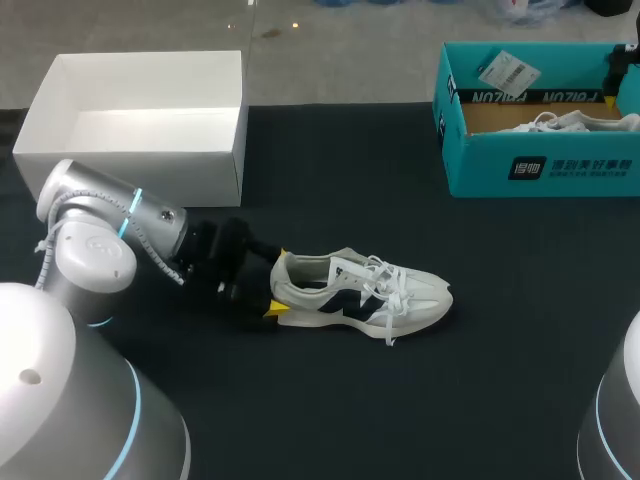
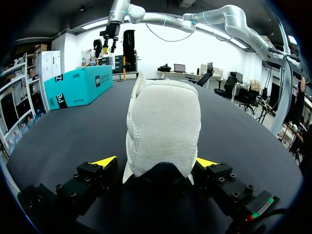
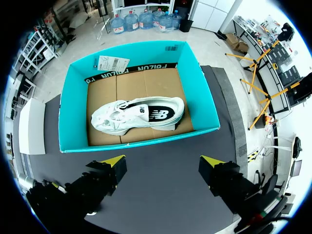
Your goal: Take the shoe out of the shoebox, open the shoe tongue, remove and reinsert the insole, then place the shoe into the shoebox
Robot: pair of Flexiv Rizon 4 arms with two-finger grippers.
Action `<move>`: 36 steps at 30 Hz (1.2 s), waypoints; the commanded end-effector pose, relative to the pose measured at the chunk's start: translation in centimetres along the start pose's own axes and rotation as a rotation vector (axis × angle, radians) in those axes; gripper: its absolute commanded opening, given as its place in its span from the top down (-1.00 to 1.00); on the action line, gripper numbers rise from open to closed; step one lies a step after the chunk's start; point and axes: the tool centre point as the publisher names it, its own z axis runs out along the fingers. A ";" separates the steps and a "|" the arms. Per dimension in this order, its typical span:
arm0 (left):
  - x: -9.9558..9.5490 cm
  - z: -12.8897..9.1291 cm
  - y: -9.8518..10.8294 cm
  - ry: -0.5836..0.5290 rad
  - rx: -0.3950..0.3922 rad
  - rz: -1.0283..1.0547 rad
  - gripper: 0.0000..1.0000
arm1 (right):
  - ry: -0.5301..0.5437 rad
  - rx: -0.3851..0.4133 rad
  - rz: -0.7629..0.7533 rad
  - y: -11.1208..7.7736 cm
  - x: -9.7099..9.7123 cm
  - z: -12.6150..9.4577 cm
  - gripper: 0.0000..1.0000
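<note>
On the black table, the teal cardboard shoebox holds a second white sneaker. The white-and-navy lace-up sneaker is already out and stands mid-table, its heel between the left hand's parted fingers. The right hand hovers above the box, fingers apart. Tongue, insole and return seemingly remain.

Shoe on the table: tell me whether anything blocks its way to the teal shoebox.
Nothing visible lies on the table between the shoe and the teal shoebox. The box already holds a second shoe, and the right gripper hangs open above it.
</note>
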 end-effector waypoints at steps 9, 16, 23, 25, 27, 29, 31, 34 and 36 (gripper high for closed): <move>-0.4 1.4 -0.1 0.028 0.016 0.003 -1.00 | -0.001 -0.002 0.001 -0.1 0.0 0.0 -1.00; 0.0 2.5 -0.2 0.052 0.024 0.000 -1.00 | -0.001 -0.002 0.001 -0.1 0.0 0.0 -1.00; 0.0 3.2 -0.2 0.058 0.020 -0.002 -1.00 | -0.001 -0.002 0.001 -0.1 0.0 0.0 -1.00; 0.0 3.2 -0.2 0.056 0.018 -0.003 -1.00 | -0.001 -0.002 0.001 -0.1 0.0 0.0 -1.00; 0.0 3.2 -0.1 0.055 0.018 -0.005 -1.00 | -0.001 -0.002 0.001 -0.1 0.0 0.0 -1.00; 0.0 3.2 -0.1 0.057 0.014 -0.003 0.19 | -0.001 -0.002 0.001 -0.1 0.0 0.0 -1.00; 0.0 3.2 0.0 0.058 0.012 -0.001 1.00 | -0.001 -0.002 0.001 -0.1 0.0 0.0 -1.00; 0.2 3.0 0.0 0.050 0.004 0.004 1.00 | -0.001 -0.002 0.001 -0.1 0.0 0.0 -1.00; 0.3 2.8 -0.1 0.033 0.008 0.004 1.00 | -0.001 -0.002 0.001 -0.1 0.0 0.0 -1.00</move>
